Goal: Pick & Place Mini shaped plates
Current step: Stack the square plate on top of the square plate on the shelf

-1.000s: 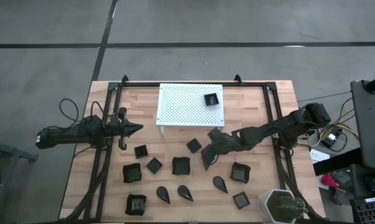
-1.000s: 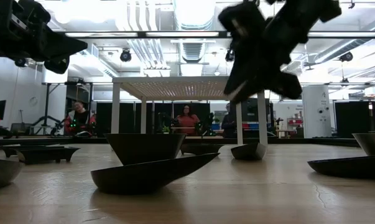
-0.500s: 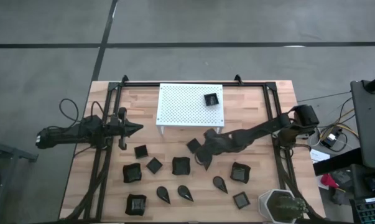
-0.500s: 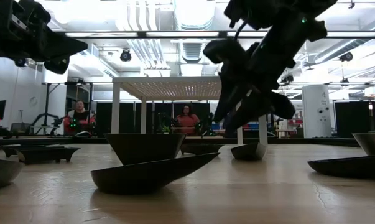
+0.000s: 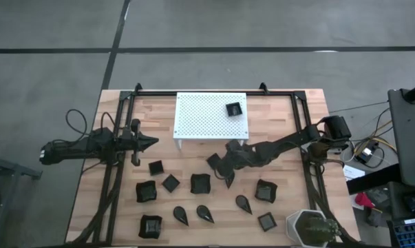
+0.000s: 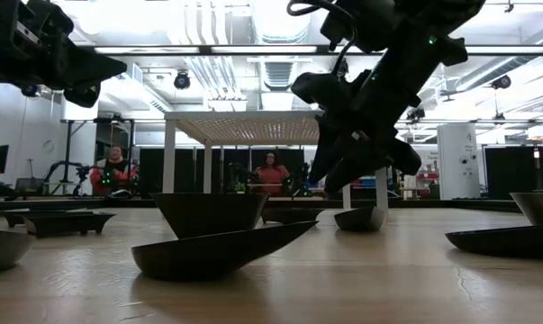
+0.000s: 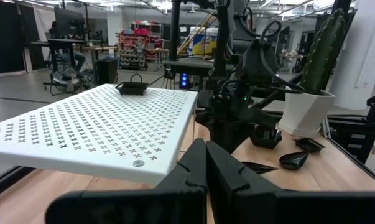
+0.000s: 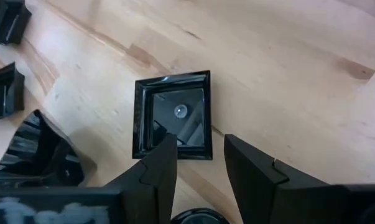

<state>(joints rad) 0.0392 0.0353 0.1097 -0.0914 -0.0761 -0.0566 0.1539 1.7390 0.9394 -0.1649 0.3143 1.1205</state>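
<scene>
Several small glossy black dishes, squares and teardrops, lie on the wooden table, and one more (image 5: 234,109) sits on the white perforated stand (image 5: 200,117). My right gripper (image 5: 225,167) reaches in from the table's right and hovers open just above a small square dish (image 5: 213,160). In the right wrist view that dish (image 8: 173,115) rests flat on the wood, just ahead of the open gripper (image 8: 199,152). The low view shows the right gripper (image 6: 354,171) still off the table. My left gripper (image 5: 149,142) waits shut at the table's left, pointing at the stand (image 7: 100,124).
A white pot with a cactus (image 5: 309,228) stands at the near right corner. A bigger raised-rim dish (image 5: 201,183) and a teardrop (image 5: 243,203) lie close to my right gripper. Black frame rails (image 5: 305,138) run along both table sides. People sit in the room behind (image 6: 273,174).
My right gripper has moved slightly toward the table's far edge. It has also come down toward the small square dish beside the stand. The dishes have stayed where they were.
</scene>
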